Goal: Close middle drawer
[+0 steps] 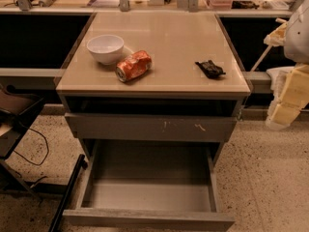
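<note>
At near centre: middle drawer [149, 197] pulled well out | gripper [286, 105] at right edge, apart | grip: cannot tell

The middle drawer [149, 197], near, is grey inside with a plain grey-brown front; the drawer front [120, 127] above it is grey-brown with pale scratch marks. On the tan cabinet top [183, 37], the bowl [105, 47] at left is white, the can [133, 65] orange with white, and the small object [210, 68] at right black. The floor [270, 178] is beige with dark speckles; the gripper [288, 98], at the right edge, is cream-yellow.
</note>
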`<state>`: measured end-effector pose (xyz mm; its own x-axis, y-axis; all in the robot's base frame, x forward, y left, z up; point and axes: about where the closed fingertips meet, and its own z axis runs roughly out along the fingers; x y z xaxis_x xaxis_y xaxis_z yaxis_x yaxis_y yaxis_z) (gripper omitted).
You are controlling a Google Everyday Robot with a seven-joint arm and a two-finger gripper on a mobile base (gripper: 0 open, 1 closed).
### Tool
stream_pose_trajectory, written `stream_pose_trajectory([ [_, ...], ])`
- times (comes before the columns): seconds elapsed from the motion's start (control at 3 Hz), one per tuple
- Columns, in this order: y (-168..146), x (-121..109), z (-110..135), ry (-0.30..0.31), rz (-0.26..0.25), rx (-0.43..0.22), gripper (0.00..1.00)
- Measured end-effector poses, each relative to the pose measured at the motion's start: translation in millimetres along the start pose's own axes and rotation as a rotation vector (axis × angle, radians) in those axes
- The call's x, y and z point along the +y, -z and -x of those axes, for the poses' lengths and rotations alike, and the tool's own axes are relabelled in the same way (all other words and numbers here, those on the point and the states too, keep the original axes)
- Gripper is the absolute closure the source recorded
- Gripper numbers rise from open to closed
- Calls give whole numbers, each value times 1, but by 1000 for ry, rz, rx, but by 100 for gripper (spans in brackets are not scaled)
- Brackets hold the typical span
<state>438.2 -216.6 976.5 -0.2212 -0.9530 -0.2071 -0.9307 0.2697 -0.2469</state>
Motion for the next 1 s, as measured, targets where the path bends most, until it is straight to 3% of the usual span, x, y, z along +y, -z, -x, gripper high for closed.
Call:
stream_pose_trajectory([
  [1.0,-3,6,-16,-37,12,24,0],
])
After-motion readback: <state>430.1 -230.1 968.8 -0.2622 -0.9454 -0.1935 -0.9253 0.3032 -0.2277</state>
